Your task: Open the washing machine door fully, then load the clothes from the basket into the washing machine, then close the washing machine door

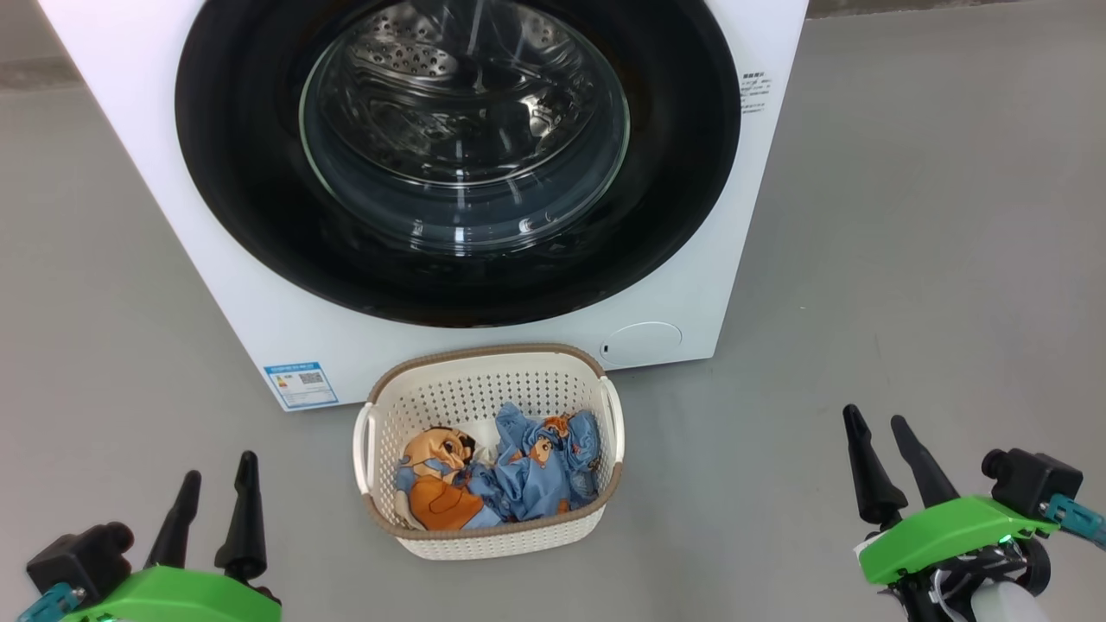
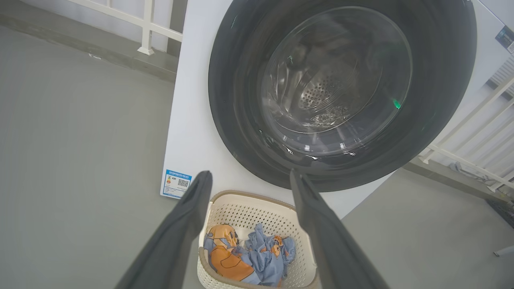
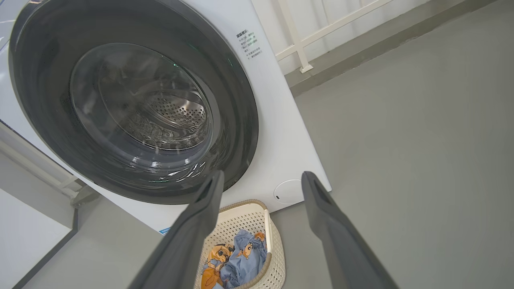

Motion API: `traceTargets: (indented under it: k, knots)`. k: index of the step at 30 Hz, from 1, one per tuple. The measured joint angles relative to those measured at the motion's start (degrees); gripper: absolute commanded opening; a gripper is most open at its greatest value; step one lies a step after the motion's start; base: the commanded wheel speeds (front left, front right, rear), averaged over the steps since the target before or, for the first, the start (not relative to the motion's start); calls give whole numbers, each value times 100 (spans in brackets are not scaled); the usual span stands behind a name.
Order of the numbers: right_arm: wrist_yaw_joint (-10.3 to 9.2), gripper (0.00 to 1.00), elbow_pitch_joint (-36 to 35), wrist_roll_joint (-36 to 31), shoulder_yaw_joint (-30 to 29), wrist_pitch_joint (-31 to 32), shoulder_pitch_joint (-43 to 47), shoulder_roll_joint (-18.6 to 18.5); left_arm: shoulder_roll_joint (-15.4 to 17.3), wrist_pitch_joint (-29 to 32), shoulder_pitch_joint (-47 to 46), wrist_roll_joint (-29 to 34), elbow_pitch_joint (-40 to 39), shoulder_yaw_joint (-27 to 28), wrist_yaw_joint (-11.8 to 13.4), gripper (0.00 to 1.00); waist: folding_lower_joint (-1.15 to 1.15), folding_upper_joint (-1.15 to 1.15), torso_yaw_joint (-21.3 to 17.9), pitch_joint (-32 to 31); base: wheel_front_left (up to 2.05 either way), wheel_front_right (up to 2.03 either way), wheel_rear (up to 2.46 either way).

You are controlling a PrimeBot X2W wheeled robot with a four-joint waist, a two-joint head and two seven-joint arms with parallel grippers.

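Observation:
The white washing machine (image 1: 207, 285) stands ahead with its black-rimmed round door (image 1: 242, 199) shut; the steel drum shows through the glass. On the floor in front sits the cream basket (image 1: 484, 393) holding the light-blue clothes (image 1: 527, 471) with orange-brown cartoon prints. My left gripper (image 1: 218, 482) hovers open at the lower left, well left of the basket. Off to the basket's right, my right gripper (image 1: 874, 427) is open too. Both are empty. In the left wrist view the door (image 2: 233, 120), basket (image 2: 257, 210) and clothes (image 2: 261, 257) lie ahead; the right wrist view shows the door (image 3: 40, 120) and basket (image 3: 277, 257).
Grey floor (image 1: 907, 259) spreads on both sides of the machine. A blue label sticker (image 1: 301, 384) and a round filter cap (image 1: 641, 343) mark the machine's lower front. White railings (image 2: 148, 28) stand behind the machine on a low ledge.

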Motion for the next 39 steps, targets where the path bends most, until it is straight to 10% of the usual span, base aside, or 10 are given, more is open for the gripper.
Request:
traceTargets:
  k: [39]
  knots:
    - [0, 100, 461, -2898, 32, -665, -515, -110, 85, -657, -3, 2813, 134, 180, -8, 100, 0, 0, 15, 3, 0, 0, 0]
